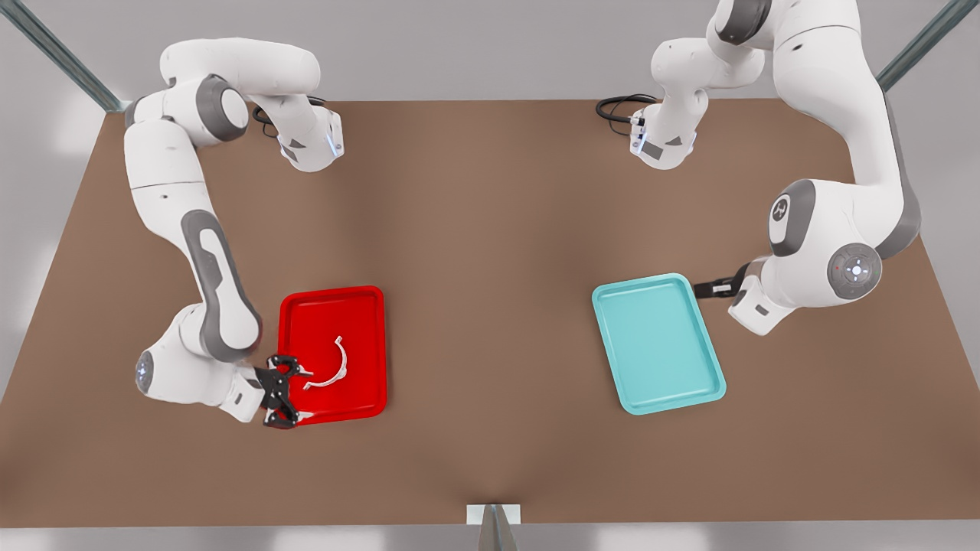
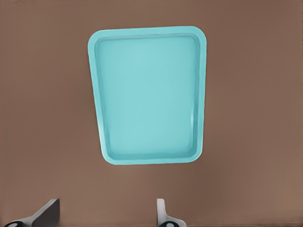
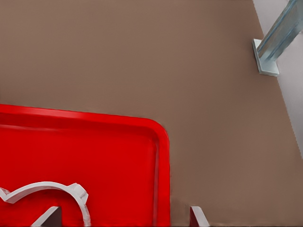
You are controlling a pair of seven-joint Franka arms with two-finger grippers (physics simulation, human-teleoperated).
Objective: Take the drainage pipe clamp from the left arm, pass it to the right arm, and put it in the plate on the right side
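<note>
Right arm's jaws [image 1: 282,398] are spread wide, hanging over the near-left edge of the red plate [image 1: 367,306] on the front view's left, holding nothing. The drainage pipe clamp [image 1: 334,367] lies flat inside that plate, just beside the open fingertips [image 3: 199,216] — from the right wrist view its white curve [image 3: 57,189] sits on the red floor near the plate's corner. The plate rests on the brown table [image 1: 490,229].

Over on the front view's right, the left arm's jaws [image 1: 710,288] are also apart and empty, sitting at the far corner of the teal tray [image 1: 658,344]. The left wrist view looks down at that tray [image 2: 147,94], both fingers [image 2: 163,213] well apart.
</note>
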